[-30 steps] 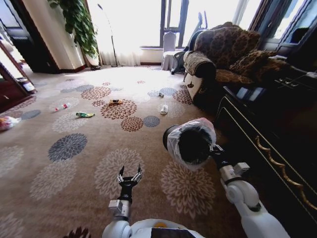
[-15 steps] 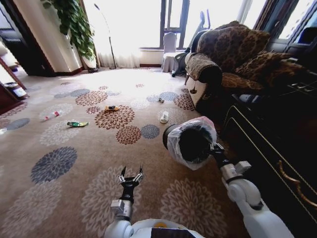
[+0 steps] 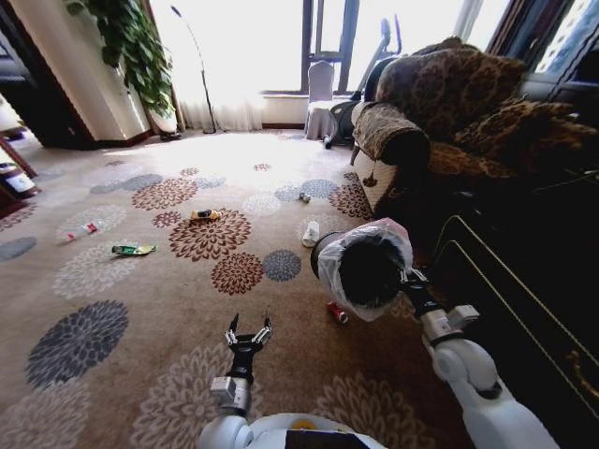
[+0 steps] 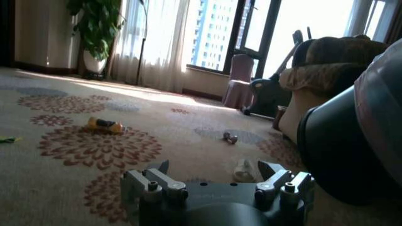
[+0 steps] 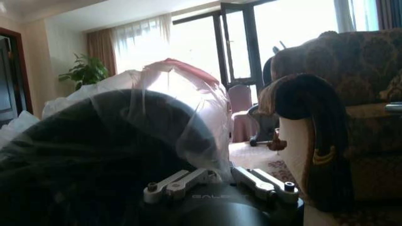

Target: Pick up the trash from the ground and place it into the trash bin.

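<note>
A beige carpet [image 3: 140,309] patterned with round flower medallions in brown, red and grey-blue runs ahead of me to bright curtained windows, with a potted plant [image 3: 126,47] in the far left corner and a dark patterned sofa [image 3: 440,112] on my right.

I can read no label on any of the litter; the only lettering is faint embossing on my right claw's body, too unclear to make out.

My right claw [image 5: 220,176] is clamped on the rim of the trash bin [image 3: 365,271], which I hold off the floor, tipped so its dark mouth faces me. Its translucent whitish bag bunches over the rim, with a pink tinge along one fold.

My left claw [image 3: 246,329] hovers low in front of my base, fingers spread wide and holding nothing.

A small red can [image 3: 337,313] lies on the carpet just beside the bin. Farther off are a white plastic bottle [image 3: 310,234], a yellow-orange bottle [image 3: 205,215], a green wrapper [image 3: 133,249] and a red-capped clear bottle [image 3: 82,229], all well apart.
</note>
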